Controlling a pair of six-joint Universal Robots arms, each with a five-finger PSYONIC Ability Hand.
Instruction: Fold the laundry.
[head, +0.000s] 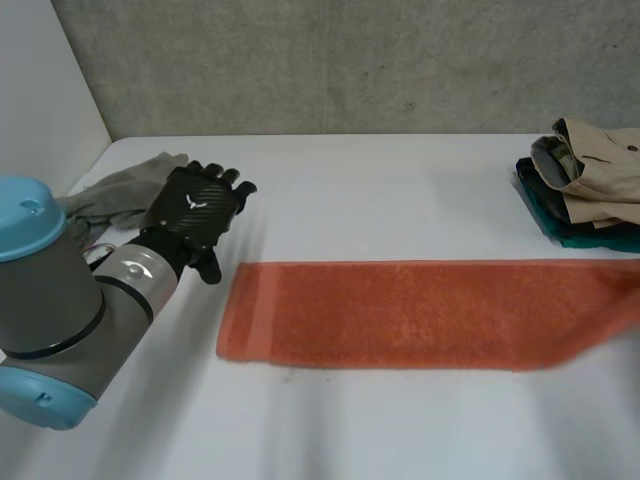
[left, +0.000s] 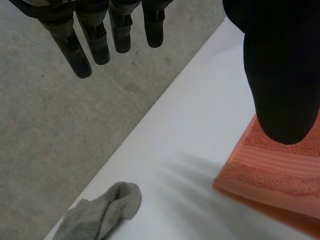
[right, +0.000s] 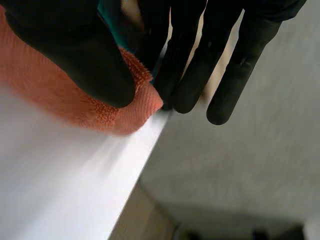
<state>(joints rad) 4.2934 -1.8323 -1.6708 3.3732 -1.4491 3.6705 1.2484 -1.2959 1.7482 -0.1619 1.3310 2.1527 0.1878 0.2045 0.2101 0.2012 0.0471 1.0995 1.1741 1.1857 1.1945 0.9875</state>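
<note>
An orange towel (head: 420, 315), folded into a long strip, lies across the white table (head: 400, 190) from its left part to its right edge. There the right hand (right: 75, 50) pinches the towel's end between thumb and fingers. The left hand (head: 195, 210) hovers near the left edge with its fingers straight and apart, beside a grey sock (head: 125, 190). A clothes pile (head: 590, 185) sits at the far right corner.

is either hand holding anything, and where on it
The right hand pinches the orange towel at a corner of its end, between thumb and fingers. The left hand is open, holding nothing.
</note>
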